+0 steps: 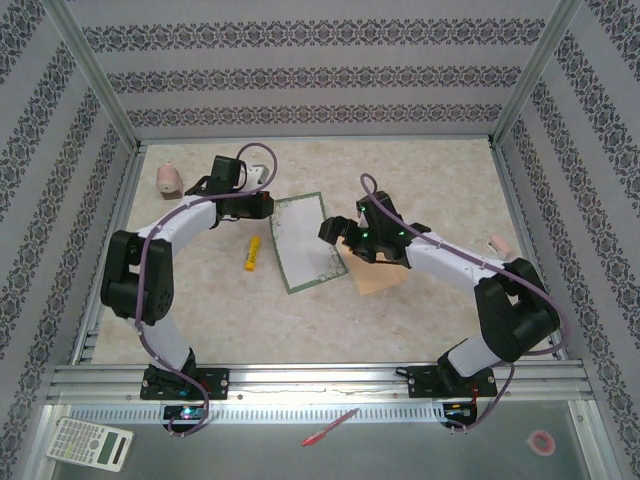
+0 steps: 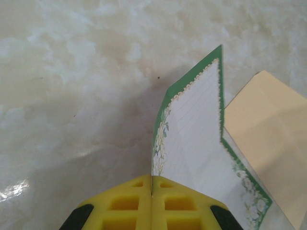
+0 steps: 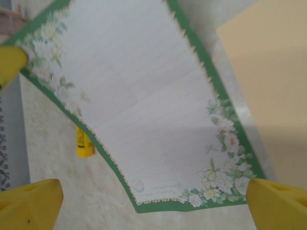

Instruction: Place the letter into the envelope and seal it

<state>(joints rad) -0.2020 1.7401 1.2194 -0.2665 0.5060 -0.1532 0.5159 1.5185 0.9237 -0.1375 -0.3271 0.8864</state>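
Left gripper [image 2: 151, 189] had its two yellow fingers pressed together, pinching the edge of the letter [image 2: 192, 134]. The letter was a white sheet with thin lines for writing. It had a dark green border all around and little white flowers in the corners. Where it was pinched, the sheet was bent and stood up off the bench [image 1: 420, 170]. It was in the middle of the bench, between the two arms. Its right side was by the envelope [image 1: 378, 275], and I could not tell if the two were touching.

The envelope was flat and light orange.

The right gripper [image 3: 153, 206] hung just over the letter's right part. Its yellow fingers were spread wide apart and held nothing. The flowery corner of the letter showed between them.

A yellow glue stick [image 1: 252, 254] lay on the bench just left of the letter.
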